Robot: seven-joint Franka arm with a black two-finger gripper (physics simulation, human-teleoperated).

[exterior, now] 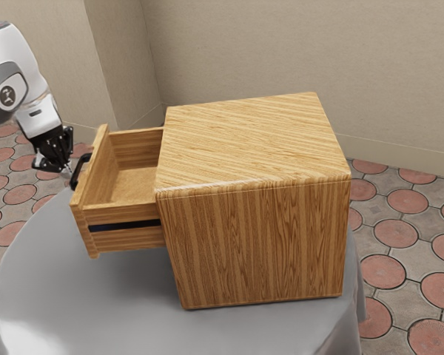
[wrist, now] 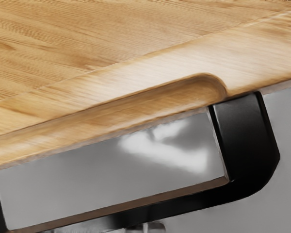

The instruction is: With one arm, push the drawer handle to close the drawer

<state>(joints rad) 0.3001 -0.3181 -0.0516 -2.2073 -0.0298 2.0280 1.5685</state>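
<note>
Nearest to us, our end effector (exterior: 66,174) is at the outer side of the black handle (exterior: 77,171); we cannot tell whether it is apart or together, nor whether it already touches the bar. We need no grip here: a steady push on the handle should do. We would meet the bar near its middle, so the load runs evenly and the front does not skew.

Just beyond the handle, the drawer (exterior: 133,185) stands well out of the cabinet (exterior: 251,144), which sits on the grey tabletop (exterior: 122,303). We should drive straight along the drawer's own run, level, toward the exterior view's right. Pressing down or sideways could make it bind, or let us slip off the bar. We would ease off as the front nears the cabinet body, since a hard finish might shove the whole cabinet across the tabletop.
</note>
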